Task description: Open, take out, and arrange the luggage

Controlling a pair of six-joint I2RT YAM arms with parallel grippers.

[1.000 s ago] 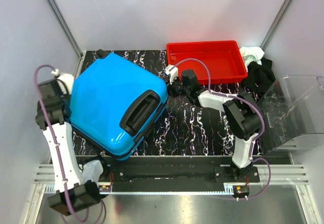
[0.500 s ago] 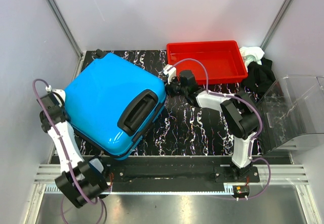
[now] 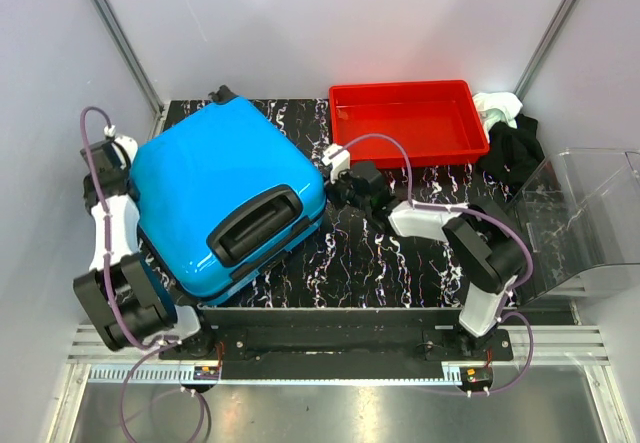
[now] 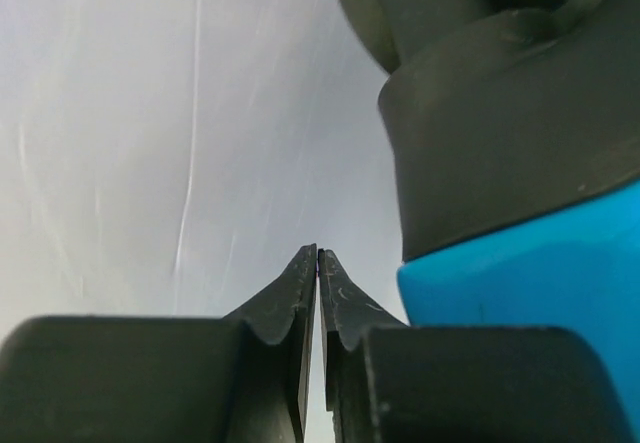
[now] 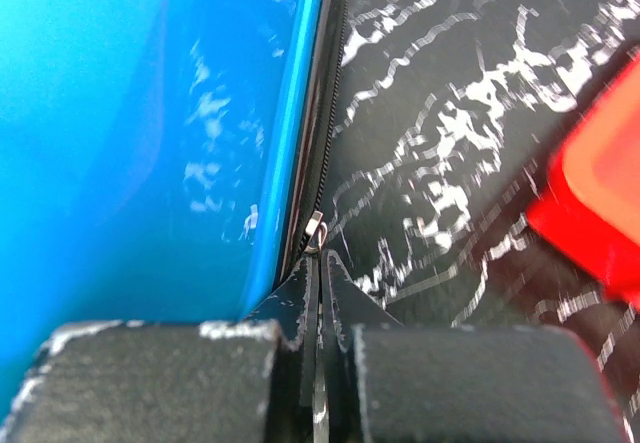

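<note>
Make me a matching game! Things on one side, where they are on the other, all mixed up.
Things:
1. big bright blue hard-shell suitcase
2. red plastic tray
3. clear plastic bin
4. right tool

Places:
A. far back of the table
B. right edge
C. shut, tips at the zipper
D. lying closed on the left

Pairs: 1-D, 2-A, 3-B, 4-C.

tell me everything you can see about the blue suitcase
The luggage is a glossy blue hard shell, closed, lying skewed on the left of the black marbled table. A black handle sits on its near end and a black wheel shows at the far corner. The right gripper, jaws closed, sits at the zip pull on its right edge.
</note>
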